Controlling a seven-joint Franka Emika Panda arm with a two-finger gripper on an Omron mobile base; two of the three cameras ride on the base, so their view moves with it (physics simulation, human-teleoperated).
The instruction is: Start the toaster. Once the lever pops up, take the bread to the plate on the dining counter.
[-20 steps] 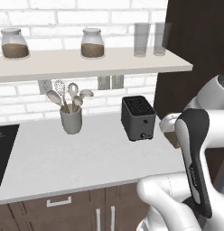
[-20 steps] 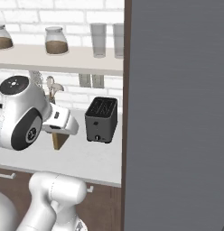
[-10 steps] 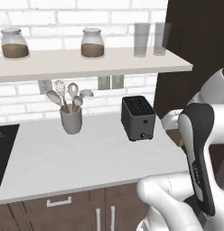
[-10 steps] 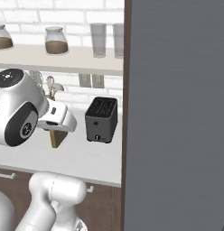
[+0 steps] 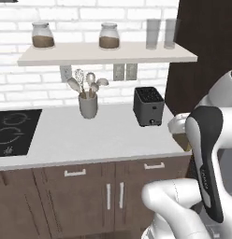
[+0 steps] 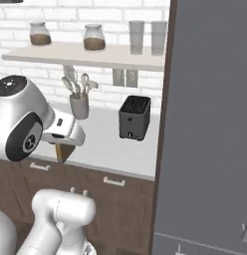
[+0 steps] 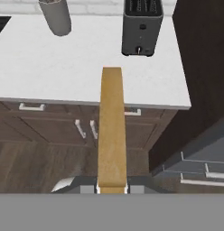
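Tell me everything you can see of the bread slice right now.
The bread is a flat tan-brown slice with a darker crust edge, seen edge-on in the hand view as a long upright strip. Its upper end sits in the shut gripper, clear of the white worktop and away from the toaster. In the right base view it hangs below the hand.

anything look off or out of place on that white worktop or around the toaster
Nothing stands out. The dark-grey boxy toaster stands upright and square on the white worktop, the grey utensil cup is upright, nothing is spilled. The tan-brown bread slice is held edge-on in the shut gripper, off the worktop.
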